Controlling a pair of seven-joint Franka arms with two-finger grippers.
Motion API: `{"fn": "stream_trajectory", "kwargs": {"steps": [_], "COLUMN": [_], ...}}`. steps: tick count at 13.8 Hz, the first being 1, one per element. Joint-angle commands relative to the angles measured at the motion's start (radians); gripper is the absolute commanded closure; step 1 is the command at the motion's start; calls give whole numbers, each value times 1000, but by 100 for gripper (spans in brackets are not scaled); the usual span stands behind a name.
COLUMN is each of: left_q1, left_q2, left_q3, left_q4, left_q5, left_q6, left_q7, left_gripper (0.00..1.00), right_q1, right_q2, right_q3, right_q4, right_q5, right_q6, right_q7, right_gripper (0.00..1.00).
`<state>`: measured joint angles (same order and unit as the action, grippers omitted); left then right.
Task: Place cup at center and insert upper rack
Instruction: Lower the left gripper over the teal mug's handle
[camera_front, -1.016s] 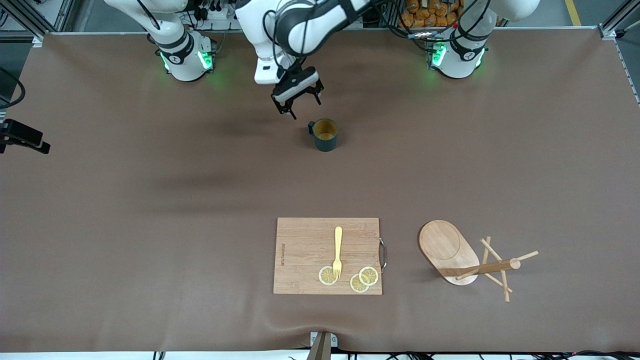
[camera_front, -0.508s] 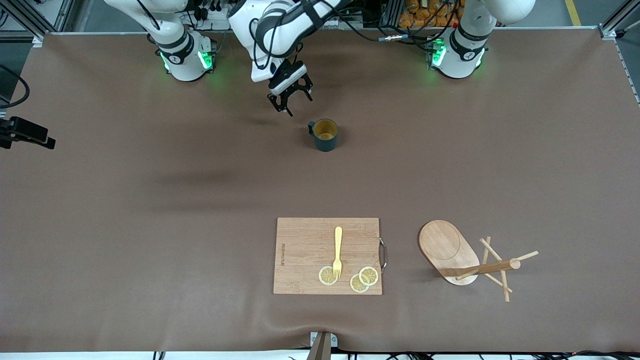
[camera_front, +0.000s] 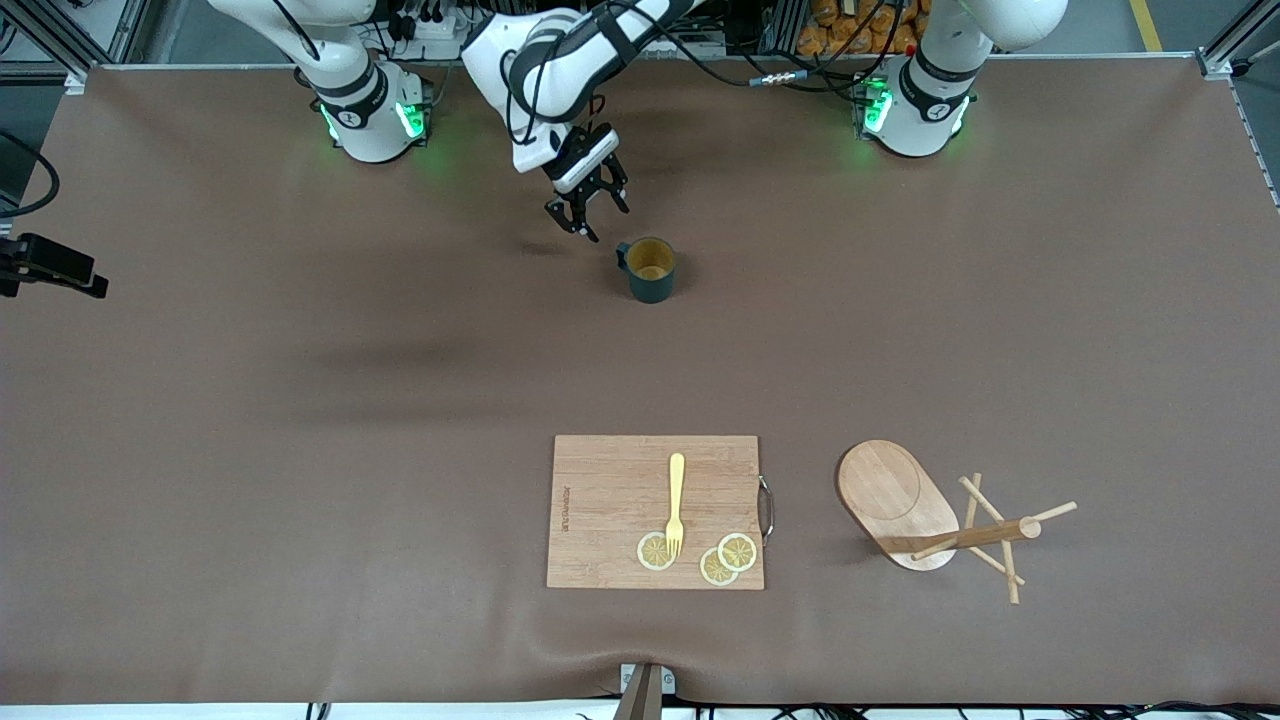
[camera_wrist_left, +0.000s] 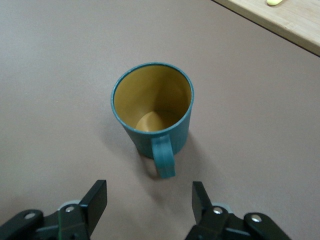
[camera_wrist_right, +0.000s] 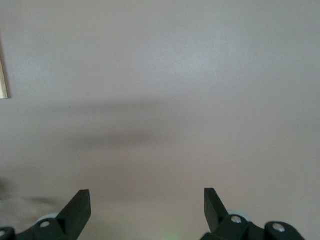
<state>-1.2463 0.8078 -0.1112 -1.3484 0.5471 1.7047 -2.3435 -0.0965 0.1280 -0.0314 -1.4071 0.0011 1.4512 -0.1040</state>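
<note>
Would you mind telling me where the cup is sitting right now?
In the front view the cup stands upright on the bare table, farther from the camera than the cutting board, with the left tool just beside its handle, open.

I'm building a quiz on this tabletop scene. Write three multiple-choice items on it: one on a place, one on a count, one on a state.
1. Where does the yellow plastic fork lie?
A. on the rectangular wooden cutting board
B. inside the cup
C. on the rack's base

2. How many lemon slices are on the board?
A. one
B. three
C. five

3. How is the light wooden mug-tree rack standing?
A. upright
B. tipped on its side
C. hanging from a gripper

Answers:
1 A, the fork rests on the board, tines over a slice.
2 B, three round slices sit at the board's near edge.
3 A, its post stands upright on the table, far from the dark teal cup.
</note>
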Motion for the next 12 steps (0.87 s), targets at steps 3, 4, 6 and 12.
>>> {"fn": "stream_trajectory", "kwargs": {"steps": [3, 4, 6, 12], "left_q1": [-27, -38, -47, -56], "left_q2": [39, 42, 50, 64], "left_q3": [28, 36, 56, 87], "left_q4": [35, 35, 35, 38], "left_q5": [25, 25, 24, 24], "left_q6": [-34, -36, -37, -34], "left_q7": [-55, -74, -94, -94], "left_gripper": [32, 34, 36, 36], "right_q1": [-9, -8, -2, 1], "right_q2": [-21, -21, -22, -21], "right_q3": [14, 14, 16, 16], "right_q4": [-20, -20, -20, -18], "right_q5": [-4, -4, -4, -4], "right_q6": [6, 6, 5, 6], "right_q7": [-2, -2, -2, -5], "right_gripper": [0, 0, 0, 0]}}
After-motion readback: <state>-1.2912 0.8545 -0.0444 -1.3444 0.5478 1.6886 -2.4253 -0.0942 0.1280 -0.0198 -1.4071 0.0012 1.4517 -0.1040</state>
